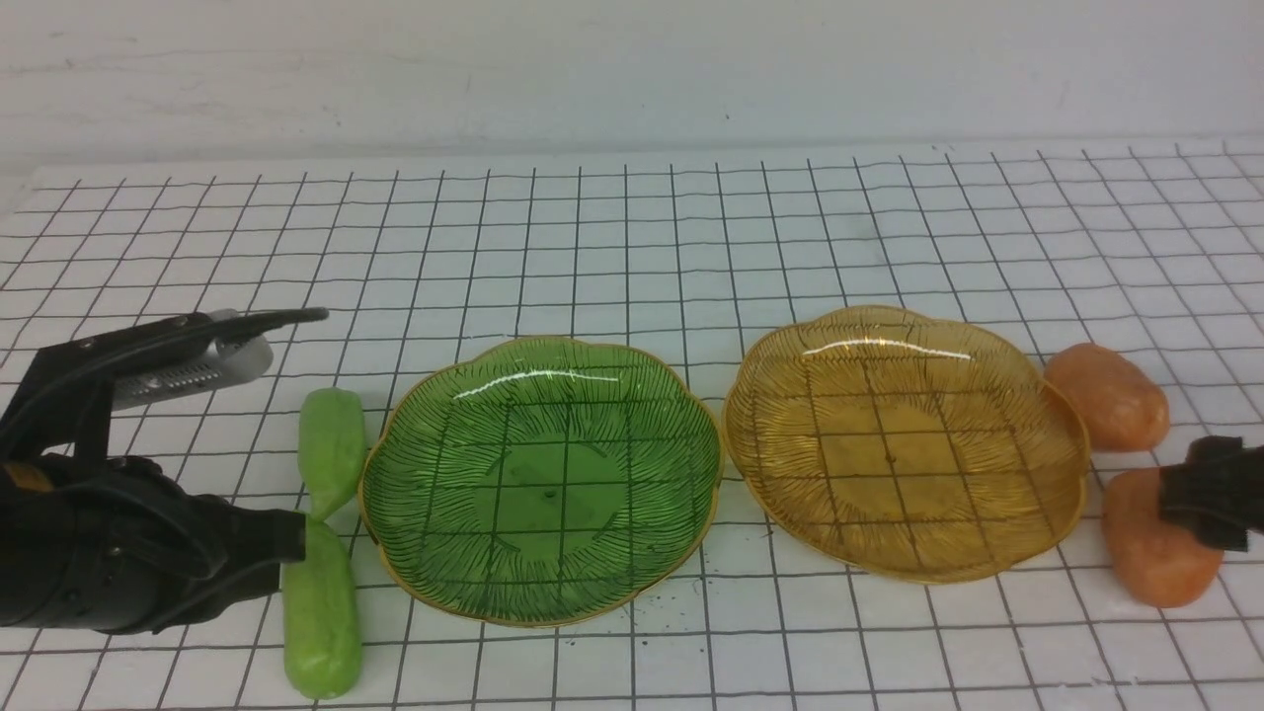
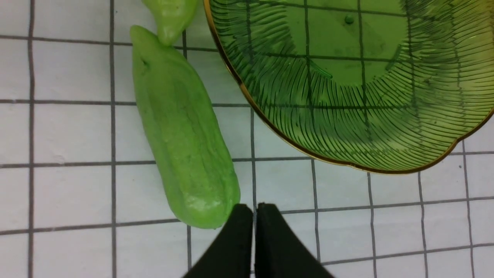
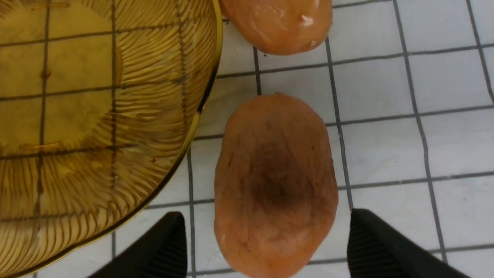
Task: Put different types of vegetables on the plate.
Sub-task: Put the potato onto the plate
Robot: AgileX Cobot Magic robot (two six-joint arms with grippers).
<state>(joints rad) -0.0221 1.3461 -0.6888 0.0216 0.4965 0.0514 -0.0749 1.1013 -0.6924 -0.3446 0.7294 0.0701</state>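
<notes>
Two light-green cucumber pieces lie end to end left of the green plate (image 1: pixel 541 484): the far one (image 1: pixel 334 449) and the near one (image 1: pixel 321 612). My left gripper (image 1: pixel 291 538) is raised beside them. In the left wrist view it (image 2: pixel 254 210) is shut and empty, its tips just beside the near cucumber's (image 2: pixel 181 131) blunt end. Two orange-brown potatoes lie right of the amber plate (image 1: pixel 904 439): the far one (image 1: pixel 1108 395) and the near one (image 1: pixel 1155 543). My right gripper (image 1: pixel 1217 491) is open over the near potato (image 3: pixel 276 181), a finger (image 3: pixel 362 231) on each side.
Both plates hold nothing. The green plate's rim (image 2: pixel 270 127) is close to the near cucumber, and the amber plate's rim (image 3: pixel 200 108) is close to the near potato. The far potato (image 3: pixel 278 23) lies just beyond it. A white gridded cloth (image 1: pixel 632 227) runs back to the wall.
</notes>
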